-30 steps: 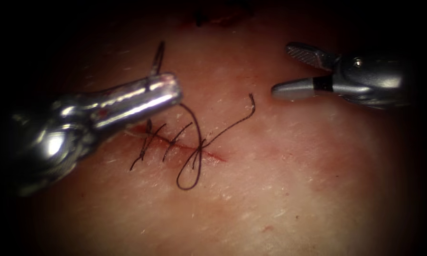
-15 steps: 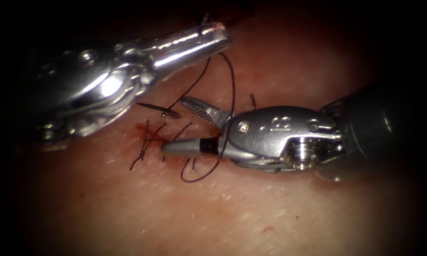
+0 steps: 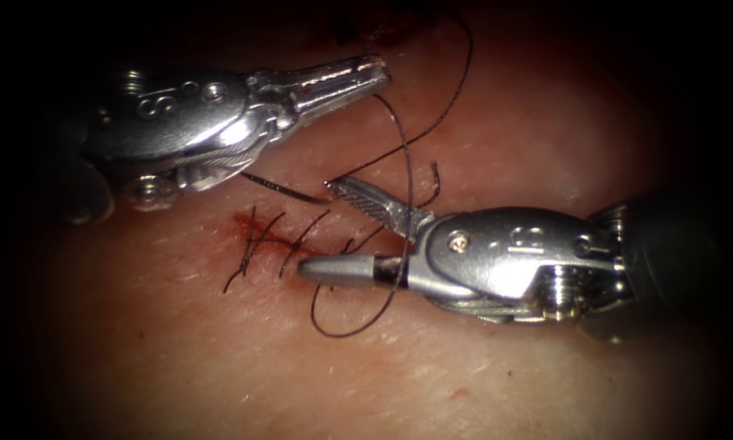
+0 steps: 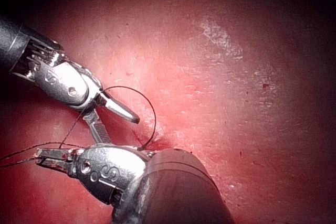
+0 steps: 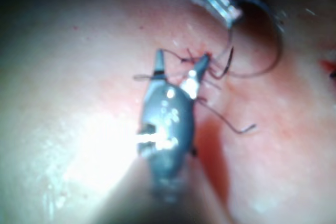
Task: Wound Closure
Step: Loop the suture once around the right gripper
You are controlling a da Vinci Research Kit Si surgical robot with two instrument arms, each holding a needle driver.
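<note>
Left hand (image 3: 375, 69) sits above the cut (image 3: 301, 244), jaws together, clamped on the thread (image 3: 406, 175) right at the tips. From there the thread drops in a long arc, passes between the parted jaws of the right hand (image 3: 326, 228), and curls into a loop below the cut before meeting the tissue (image 3: 505, 375) at the cut's right end. Another strand runs from near the needle up and off toward the top of the endoscope view. Right hand is apart and grips nothing: serrated upper jaw angled up-left, smooth lower jaw lying over the cut line, thread running across the gap near the hinge. Needle (image 3: 289, 189) lies free on the tissue just above the cut, below the left hand's body, dark and curved, one end close to the right hand's upper jaw tip; not held, and not seen to be in the tissue. Two finished stitches (image 3: 265, 244) cross the cut on its left part, with red fluid (image 3: 244, 220) smeared around them. A short cut end of thread (image 3: 433, 181) curls up just above the right hand. Left wrist view: left hand (image 4: 44, 157) together on the thread (image 4: 152, 116), right hand (image 4: 118, 124) apart beside it.
</note>
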